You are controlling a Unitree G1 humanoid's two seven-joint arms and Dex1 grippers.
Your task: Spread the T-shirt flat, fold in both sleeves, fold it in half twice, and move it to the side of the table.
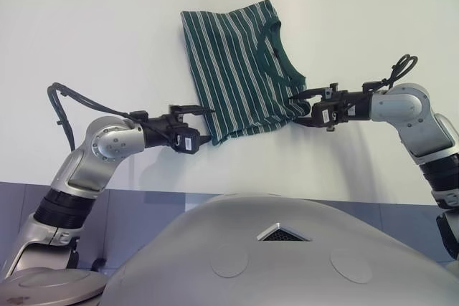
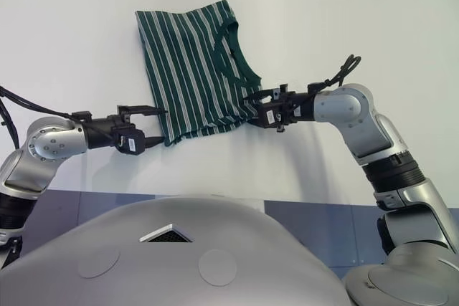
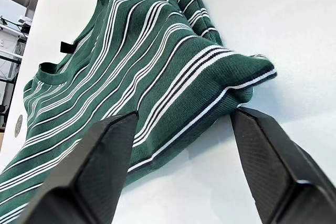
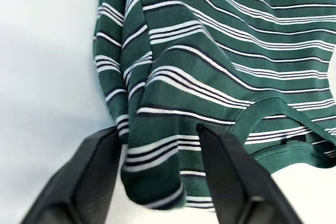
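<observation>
Two near corners of the striped T-shirt (image 1: pixel 237 69) on the tabletop (image 1: pixel 93 34) were straddled by the spread left pincer (image 1: pixel 208 125) and right pincer (image 1: pixel 294 109). It looked partly folded, not yet moved aside.

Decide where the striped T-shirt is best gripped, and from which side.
Grip the T-shirt at its two near corners, from its left and right sides, low along the table: the bunched fabric stands proud, and the open left gripper and right gripper straddle it.

Bright, even light is falling from above on the white desk (image 1: pixel 86 34), washing it nearly to glare. The shirt (image 1: pixel 237 62) and arms (image 1: pixel 107 141) are casting only soft, pale shadows on it.
</observation>
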